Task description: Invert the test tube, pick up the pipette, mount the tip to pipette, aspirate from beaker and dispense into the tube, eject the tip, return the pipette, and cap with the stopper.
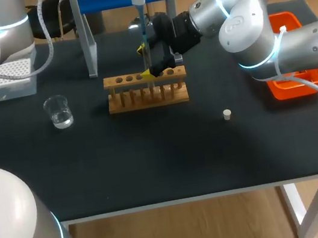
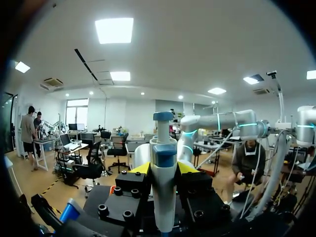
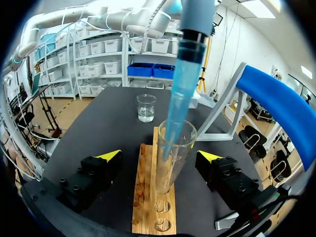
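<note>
The pipette point(image 2: 163, 197) is gripped upright in the left end effector point(image 2: 164, 168). Both yellow-tipped fingers point(image 2: 141, 169) are pressed against its white body from either side, and its blue-capped plunger is seen rising above them. In the head view the pipette point(image 1: 137, 0) is held above the wooden rack point(image 1: 146, 90), with its translucent blue tip point(image 1: 144, 36) pointed straight down.

The right end effector point(image 3: 158, 156) is held open over the rack point(image 3: 148, 197), one finger on each side of it. The test tube point(image 3: 173, 158) is stood upright in a rack hole between those fingers point(image 3: 109, 155), mouth up and apart from both. The tip point(image 3: 177, 98) is lowered into the tube's mouth from above. In the head view the right end effector point(image 1: 159, 65) is seen over the rack, beside the tip.

The beaker point(image 3: 146, 107), with a little clear liquid in it, is set on the black surface point(image 1: 153, 156) ahead of the right end effector, past the rack's far end. The small pale stopper point(image 1: 226, 114) is left lying on the surface, well apart from the right end effector and off the rack. A blue stand point(image 3: 276, 108) is seen to one side of the right end effector. A white tip box point(image 1: 10, 76) is placed near the left arm, and an orange tray point(image 1: 299, 80) lies under the right arm.
</note>
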Robot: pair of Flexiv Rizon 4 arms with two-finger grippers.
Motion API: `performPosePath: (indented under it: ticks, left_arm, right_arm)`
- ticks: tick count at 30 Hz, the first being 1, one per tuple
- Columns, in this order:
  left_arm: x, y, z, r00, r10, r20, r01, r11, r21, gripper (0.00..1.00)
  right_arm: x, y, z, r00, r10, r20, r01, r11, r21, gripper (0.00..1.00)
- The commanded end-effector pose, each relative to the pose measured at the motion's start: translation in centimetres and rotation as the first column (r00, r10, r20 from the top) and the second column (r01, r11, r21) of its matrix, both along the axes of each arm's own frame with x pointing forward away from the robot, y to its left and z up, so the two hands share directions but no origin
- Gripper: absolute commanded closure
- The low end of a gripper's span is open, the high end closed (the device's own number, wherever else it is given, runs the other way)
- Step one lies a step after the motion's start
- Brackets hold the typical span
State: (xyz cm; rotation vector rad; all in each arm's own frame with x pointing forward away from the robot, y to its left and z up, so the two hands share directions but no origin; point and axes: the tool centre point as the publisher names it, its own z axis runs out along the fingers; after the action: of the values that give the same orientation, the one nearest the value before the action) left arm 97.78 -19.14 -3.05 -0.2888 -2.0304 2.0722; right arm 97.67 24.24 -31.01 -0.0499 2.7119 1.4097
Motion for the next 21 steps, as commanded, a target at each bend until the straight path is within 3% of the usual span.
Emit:
performPosePath:
  ticks: [1,21]
  left_arm:
    - [-0.13,0.19,0.08,1.000,0.001,0.000,-0.001,1.000,0.003,1.00]
    - [-0.48,0.17,-0.49,0.999,-0.011,0.051,0.011,1.000,0.010,1.00]
  right_arm:
    - [-0.01,-0.06,0.11,1.000,0.000,-0.001,0.000,1.000,-0.004,0.00]
    - [-0.01,-0.06,0.11,1.000,0.000,-0.001,0.000,1.000,-0.004,0.00]
